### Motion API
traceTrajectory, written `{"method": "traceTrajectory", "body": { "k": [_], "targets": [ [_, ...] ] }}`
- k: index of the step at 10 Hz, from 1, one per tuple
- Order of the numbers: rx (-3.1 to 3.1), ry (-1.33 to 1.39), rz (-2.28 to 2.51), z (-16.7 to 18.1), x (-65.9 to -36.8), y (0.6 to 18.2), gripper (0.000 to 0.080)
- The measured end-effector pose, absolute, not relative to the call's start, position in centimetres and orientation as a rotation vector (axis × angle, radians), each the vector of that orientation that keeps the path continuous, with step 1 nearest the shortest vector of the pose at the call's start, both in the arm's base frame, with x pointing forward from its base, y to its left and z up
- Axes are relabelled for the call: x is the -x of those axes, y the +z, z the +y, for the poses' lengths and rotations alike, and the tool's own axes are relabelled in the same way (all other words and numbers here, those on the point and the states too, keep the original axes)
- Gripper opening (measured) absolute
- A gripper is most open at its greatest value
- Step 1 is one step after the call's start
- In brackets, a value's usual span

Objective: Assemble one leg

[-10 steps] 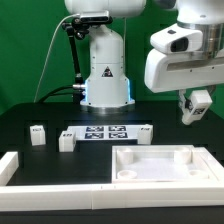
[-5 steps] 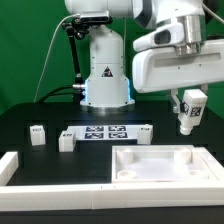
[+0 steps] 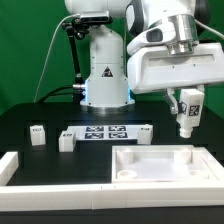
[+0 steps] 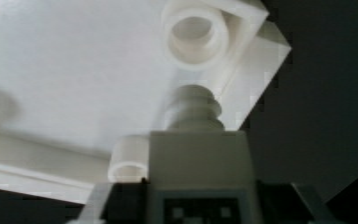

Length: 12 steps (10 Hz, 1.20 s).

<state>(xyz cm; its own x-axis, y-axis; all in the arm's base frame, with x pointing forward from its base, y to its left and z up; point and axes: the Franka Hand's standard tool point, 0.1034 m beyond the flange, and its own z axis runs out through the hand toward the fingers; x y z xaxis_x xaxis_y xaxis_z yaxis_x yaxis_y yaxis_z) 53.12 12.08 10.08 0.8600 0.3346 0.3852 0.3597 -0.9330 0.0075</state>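
Observation:
My gripper (image 3: pixel 186 103) is shut on a leg (image 3: pixel 185 122), a small white block with a black-and-white tag, held upright above the far right corner of the wide white panel (image 3: pixel 160 165). In the wrist view the leg (image 4: pixel 190 150) points its round peg down toward the panel (image 4: pixel 69 80), near a round corner socket (image 4: pixel 197 30). The leg hangs clear of the panel. Three other legs stand on the table: one at the exterior view's left (image 3: pixel 38 134), one beside the marker board (image 3: pixel 67 140), one at the board's right end (image 3: pixel 144 131).
The marker board (image 3: pixel 105 133) lies in front of the robot base (image 3: pixel 105 75). A long white rail (image 3: pixel 60 180) runs along the table's near edge, with a raised end at the exterior view's left (image 3: pixel 12 165).
The arm has swung toward the exterior view's left, carrying the leg closer to the panel's far right corner.

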Motion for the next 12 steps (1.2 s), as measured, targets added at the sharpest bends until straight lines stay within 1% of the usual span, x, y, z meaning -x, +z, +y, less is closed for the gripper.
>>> {"method": "traceTrajectory", "body": {
  "k": [2, 4, 5, 9, 10, 12],
  "targets": [
    [2.954, -0.623, -0.586, 12.3, -56.2, 9.8, 0.0287],
    [2.947, -0.629, -0.585, 12.6, -58.0, 9.3, 0.0287],
    [2.944, -0.64, -0.582, 12.7, -58.6, 9.3, 0.0287],
    [2.944, -0.635, -0.597, 12.6, -58.6, 9.0, 0.0287],
    [2.943, -0.626, -0.617, 12.4, -59.0, 8.2, 0.0287],
    [2.939, -0.627, -0.622, 12.5, -60.8, 8.2, 0.0287]
  ]
}}
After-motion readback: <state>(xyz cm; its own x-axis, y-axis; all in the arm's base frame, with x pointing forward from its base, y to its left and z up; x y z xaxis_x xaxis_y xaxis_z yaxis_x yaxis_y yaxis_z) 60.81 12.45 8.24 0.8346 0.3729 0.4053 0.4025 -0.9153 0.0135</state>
